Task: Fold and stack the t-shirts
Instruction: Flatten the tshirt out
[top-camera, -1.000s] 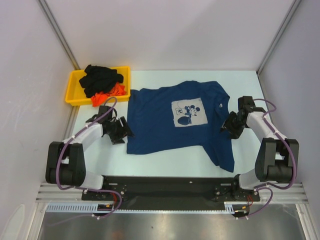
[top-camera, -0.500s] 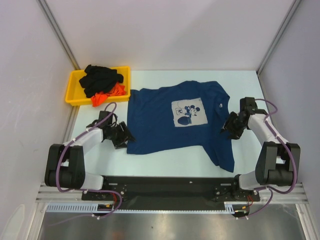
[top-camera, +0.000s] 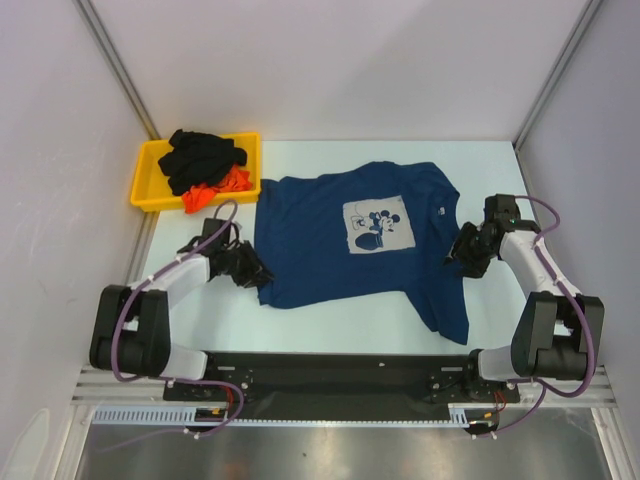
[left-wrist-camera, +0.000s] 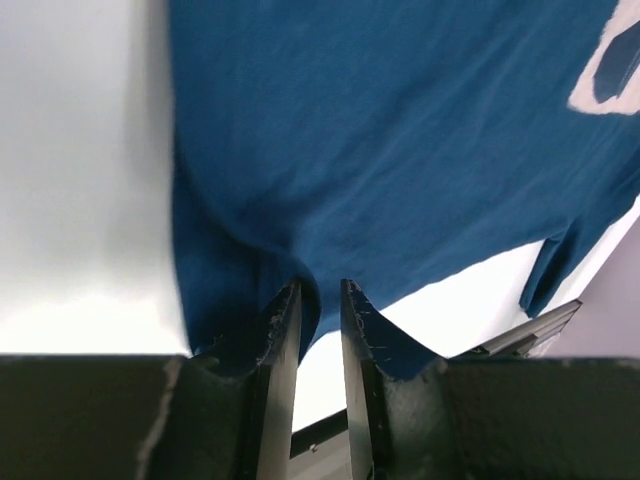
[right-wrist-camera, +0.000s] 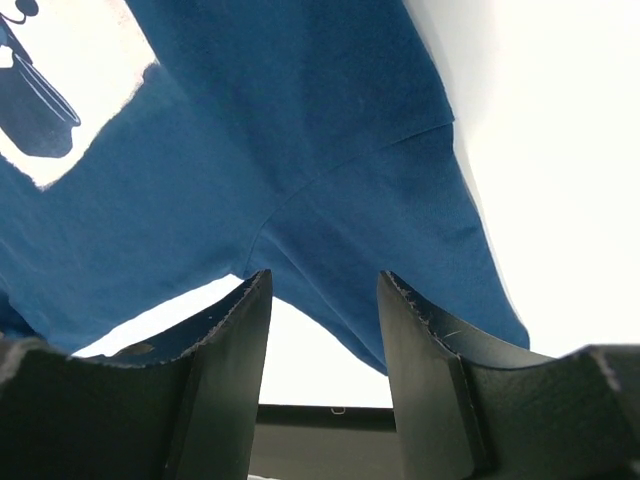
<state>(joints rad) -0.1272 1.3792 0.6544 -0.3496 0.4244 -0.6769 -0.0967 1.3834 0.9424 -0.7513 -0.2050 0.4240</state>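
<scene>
A navy t-shirt (top-camera: 330, 250) with a white cartoon print lies spread flat on the white table. My left gripper (top-camera: 260, 276) is low at the shirt's near left corner. In the left wrist view its jaws (left-wrist-camera: 320, 292) stand narrow, with a bunched fold of the navy cloth (left-wrist-camera: 400, 150) against the left finger and a gap to the right one. My right gripper (top-camera: 460, 256) is at the shirt's right side by the sleeve. In the right wrist view it (right-wrist-camera: 325, 285) is open, its fingers wide apart over the sleeve's hem (right-wrist-camera: 400, 250). Black (top-camera: 205, 155) and orange-red (top-camera: 228, 183) t-shirts lie crumpled in the tray.
The yellow plastic tray (top-camera: 148, 178) stands at the back left, just past the left arm. Grey walls close in on both sides, and the black base rail (top-camera: 330, 375) runs along the near edge.
My left gripper slid right onto the shirt's near left corner, pushing the edge in, and its jaws narrowed at the cloth. The right gripper barely shifted.
</scene>
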